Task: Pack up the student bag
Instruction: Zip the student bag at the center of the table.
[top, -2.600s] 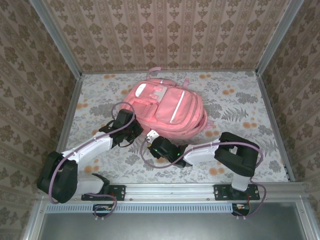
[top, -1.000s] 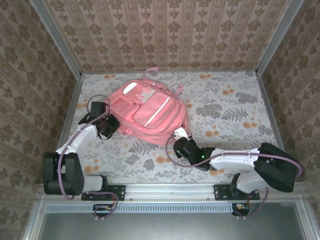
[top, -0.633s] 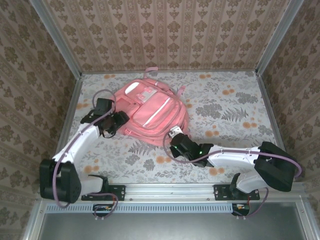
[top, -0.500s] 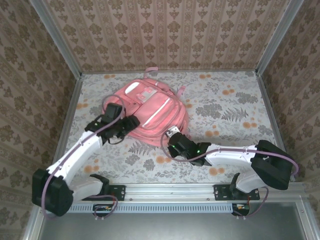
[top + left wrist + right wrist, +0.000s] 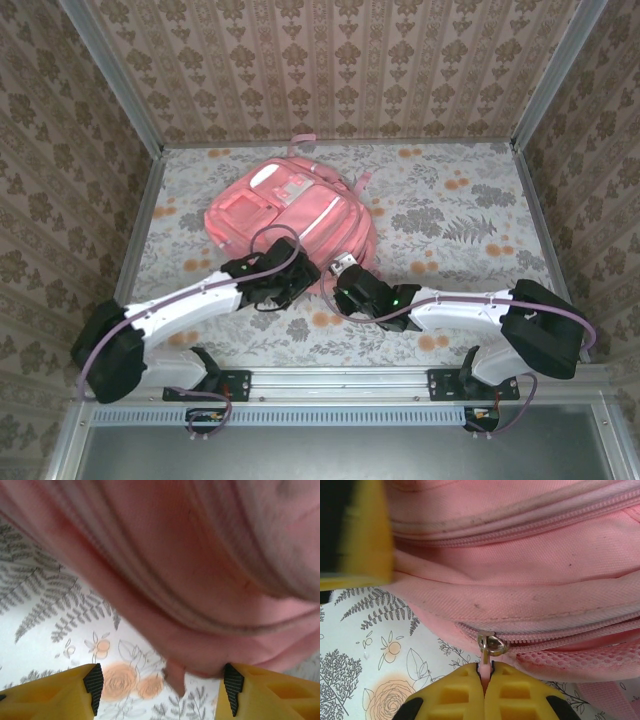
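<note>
Large pink fabric backpack (image 5: 290, 205): flat on floral bench (image 5: 470, 200), contents hidden. Right claw (image 5: 485, 667) pinching metal zipper pull (image 5: 488, 645); left claw (image 5: 163, 687) spread at backpack's near edge. Open bench to right.

The large pink fabric backpack (image 5: 290, 205) lies flat on the far-left part of the floral-printed table (image 5: 470, 200), with the left gripper (image 5: 300, 275) at its near edge, jaws apart, and the right gripper (image 5: 342, 270) just beside it to the right, clamped on the small metal zipper pull (image 5: 489, 644) at the near seam.
</note>
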Available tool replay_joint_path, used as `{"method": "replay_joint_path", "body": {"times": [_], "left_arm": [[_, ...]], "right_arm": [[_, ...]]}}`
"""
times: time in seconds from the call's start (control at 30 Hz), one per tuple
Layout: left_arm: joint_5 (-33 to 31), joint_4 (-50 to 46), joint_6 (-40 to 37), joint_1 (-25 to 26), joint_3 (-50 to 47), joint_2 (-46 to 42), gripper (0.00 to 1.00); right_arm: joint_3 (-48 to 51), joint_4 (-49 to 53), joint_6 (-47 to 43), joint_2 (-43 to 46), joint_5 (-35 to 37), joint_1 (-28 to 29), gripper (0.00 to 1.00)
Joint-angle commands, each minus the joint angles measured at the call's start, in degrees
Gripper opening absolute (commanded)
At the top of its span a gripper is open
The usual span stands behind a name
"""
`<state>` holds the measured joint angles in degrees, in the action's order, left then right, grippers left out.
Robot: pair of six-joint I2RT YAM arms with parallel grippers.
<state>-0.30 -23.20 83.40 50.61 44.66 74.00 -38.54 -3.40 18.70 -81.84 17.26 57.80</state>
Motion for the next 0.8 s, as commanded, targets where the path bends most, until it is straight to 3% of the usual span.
{"method": "replay_joint_path", "body": {"times": [0.0,0.07,0.13,0.17,0.37,0.57,0.77], "left_arm": [[-4.56,2.26,1.69,0.06,3.47,3.3,0.61],[-5.45,0.71,0.49,-0.07,4.79,4.71,0.43],[-7.22,-3.51,-0.4,-0.12,6.13,4.64,0.11],[-8.4,-6.06,-0.59,-0.15,6.42,4.05,0.0],[-11.63,-15.24,-0.13,-2.65,1.79,-4.37,0.0],[-13.76,-23.55,-2.06,-8.38,-4.17,-17.72,0.0],[-11.01,-28.01,-13.24,-22.64,-4.27,-25.52,0.0]], "right_arm": [[0.19,-1.0,1.23,1.77,-1.68,0.48,0.0],[0.46,-0.69,1.1,1.73,-1.25,0.48,0.0],[0.74,-0.12,0.78,3.91,-0.45,0.47,0.0],[0.92,0.3,0.31,4.18,0.38,0.32,0.0],[3.21,2.85,-1.41,7.53,2.14,-3.83,0.0],[4.21,3.34,-4.91,8.54,0.31,-9.41,0.0],[0.46,1.45,-9.13,2.63,-2.71,-11.75,0.0]]}}
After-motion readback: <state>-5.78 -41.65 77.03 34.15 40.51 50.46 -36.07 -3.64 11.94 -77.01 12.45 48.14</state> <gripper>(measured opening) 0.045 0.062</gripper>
